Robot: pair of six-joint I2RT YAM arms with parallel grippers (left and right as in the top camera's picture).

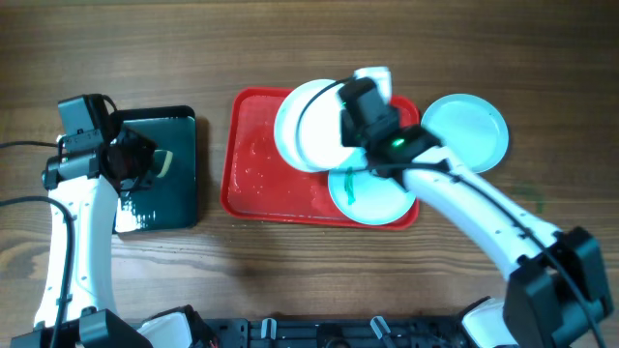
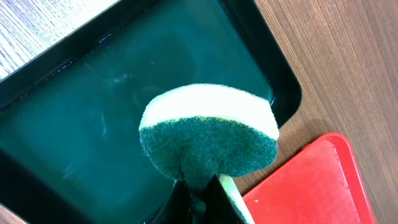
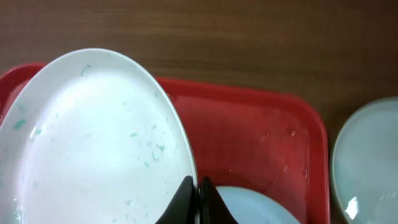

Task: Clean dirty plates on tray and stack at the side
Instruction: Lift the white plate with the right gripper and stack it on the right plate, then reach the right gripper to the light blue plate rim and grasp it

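My right gripper [image 1: 350,124] [image 3: 198,184] is shut on the rim of a white plate [image 1: 308,126] [image 3: 93,143]. It holds the plate tilted above the red tray [image 1: 253,179] [image 3: 249,134], and the plate's face carries small green specks. A pale turquoise plate [image 1: 372,198] [image 3: 258,208] with a green smear lies in the tray's near right corner. Another turquoise plate [image 1: 471,130] [image 3: 368,162] rests on the table right of the tray. My left gripper [image 1: 147,162] [image 2: 198,190] is shut on a green-and-yellow sponge [image 1: 164,162] [image 2: 208,134] over the black tray.
A glossy black tray [image 1: 169,198] [image 2: 74,124] holding water sits left of the red tray [image 2: 311,186], with a narrow strip of wooden table between them. The red tray's left half is wet and bare.
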